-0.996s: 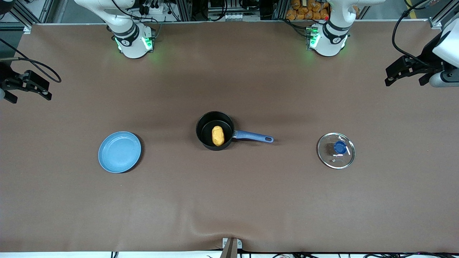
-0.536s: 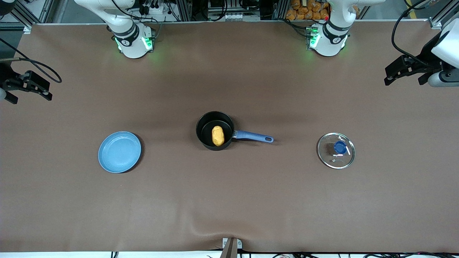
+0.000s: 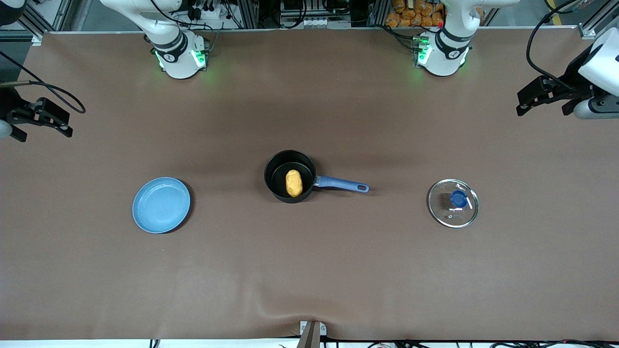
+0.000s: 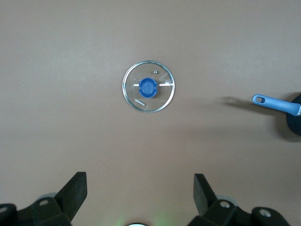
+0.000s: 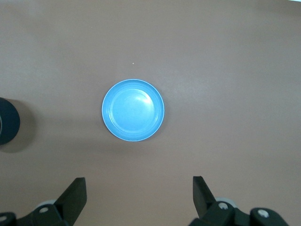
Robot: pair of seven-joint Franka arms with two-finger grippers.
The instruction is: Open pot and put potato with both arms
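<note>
The black pot [image 3: 278,166] stands uncovered mid-table, its blue handle [image 3: 341,183] pointing toward the left arm's end. The yellow-orange potato [image 3: 293,183] lies inside it. The glass lid [image 3: 453,203] with its blue knob lies flat on the table toward the left arm's end and shows in the left wrist view [image 4: 148,87]. My left gripper [image 3: 541,104] is open and empty, high above the table's edge at that end [image 4: 140,188]. My right gripper [image 3: 41,131] is open and empty, high above the right arm's end [image 5: 139,190].
A light-blue plate [image 3: 161,205] lies empty toward the right arm's end and shows in the right wrist view [image 5: 133,110]. A small metal bracket [image 3: 312,331] sits at the table edge nearest the front camera.
Both grippers have drifted very slightly at the table's ends. The pot, potato, lid and plate have not moved.
</note>
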